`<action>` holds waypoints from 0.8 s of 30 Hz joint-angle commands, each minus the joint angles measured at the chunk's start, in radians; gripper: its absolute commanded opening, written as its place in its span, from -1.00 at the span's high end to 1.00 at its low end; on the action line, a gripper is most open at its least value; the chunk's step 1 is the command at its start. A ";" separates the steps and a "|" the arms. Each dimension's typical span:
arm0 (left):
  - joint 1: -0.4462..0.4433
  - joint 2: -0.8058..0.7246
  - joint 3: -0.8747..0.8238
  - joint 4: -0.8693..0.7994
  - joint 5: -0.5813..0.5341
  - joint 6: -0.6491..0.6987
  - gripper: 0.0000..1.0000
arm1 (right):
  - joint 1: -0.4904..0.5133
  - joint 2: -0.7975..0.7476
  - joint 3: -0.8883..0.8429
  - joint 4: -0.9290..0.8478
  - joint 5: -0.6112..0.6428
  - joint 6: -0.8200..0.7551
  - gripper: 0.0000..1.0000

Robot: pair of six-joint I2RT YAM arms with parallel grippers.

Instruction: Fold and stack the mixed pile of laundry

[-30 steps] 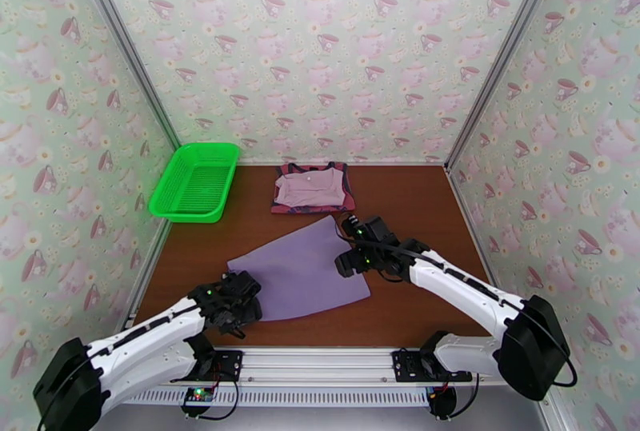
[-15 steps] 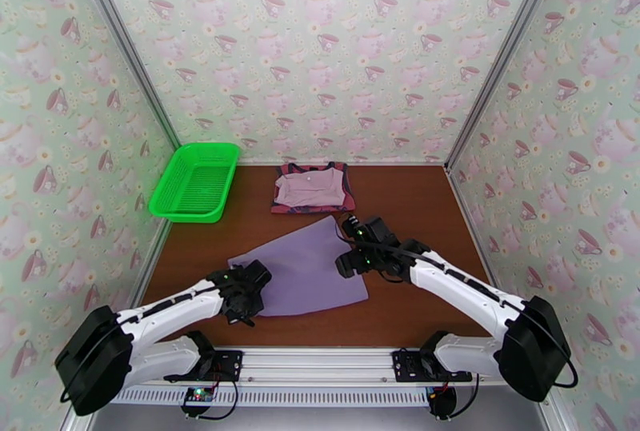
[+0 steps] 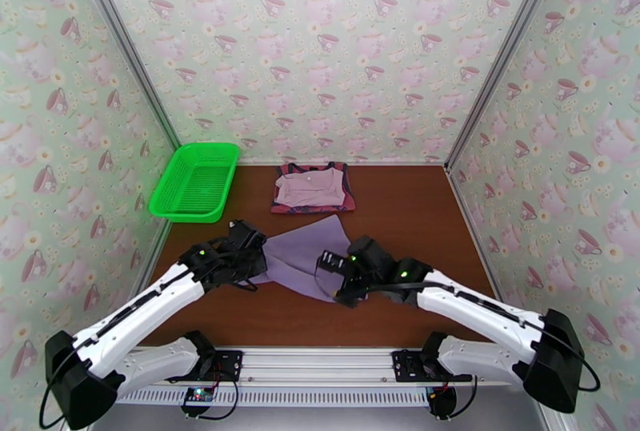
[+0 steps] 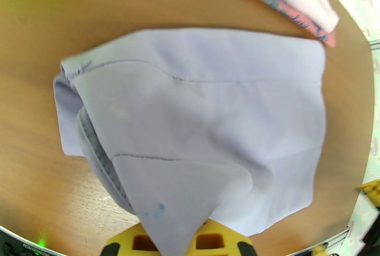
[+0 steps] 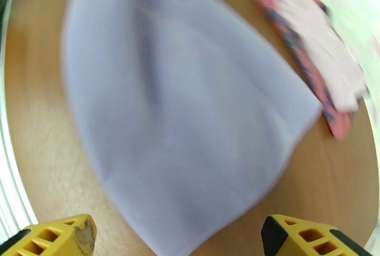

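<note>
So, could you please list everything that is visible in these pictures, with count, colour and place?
lavender shirt: one, lavender-purple, partly folded, middle of the table between the two grippers
pale pink shirt: one, pale pink, folded, far centre of the table, on top of the tank top
tank top: one, dusty red with dark print, under the pale pink shirt
basket: one, green plastic mesh, far left corner
table: one, brown wood
walls: three, pale green wallpaper with pink teacups
left gripper: one, black with yellow fingers, closed on the left edge of the lavender shirt
right gripper: one, black with yellow fingers, open, at the shirt's near right edge
</note>
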 commanded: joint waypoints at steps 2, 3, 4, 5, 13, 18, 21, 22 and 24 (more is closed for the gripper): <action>0.030 -0.016 0.020 -0.022 -0.005 0.040 1.00 | 0.094 0.050 -0.124 0.277 -0.005 -0.020 -0.98; 0.037 -0.017 0.018 -0.016 0.000 0.043 1.00 | 0.110 0.055 -0.155 0.361 0.002 0.011 -0.98; 0.044 -0.022 0.016 -0.010 0.005 0.044 1.00 | 0.127 0.064 -0.187 0.455 0.020 0.045 -0.99; 0.051 -0.025 0.010 -0.003 0.010 0.044 1.00 | 0.159 0.083 -0.204 0.521 0.069 0.066 -1.00; 0.099 -0.070 -0.013 0.030 0.061 0.036 1.00 | 0.302 0.364 -0.178 0.727 0.431 0.216 -1.00; 0.120 -0.095 0.009 0.004 0.067 0.043 1.00 | 0.322 0.499 -0.121 0.721 0.661 0.316 -0.97; 0.138 -0.113 0.027 -0.021 0.064 0.053 1.00 | 0.321 0.508 -0.126 0.720 0.748 0.370 -0.93; 0.146 -0.119 0.030 -0.028 0.065 0.056 1.00 | 0.321 0.505 -0.132 0.717 0.767 0.382 -0.93; 0.165 -0.129 0.035 -0.035 0.068 0.063 1.00 | 0.322 0.495 -0.147 0.715 0.780 0.396 -0.91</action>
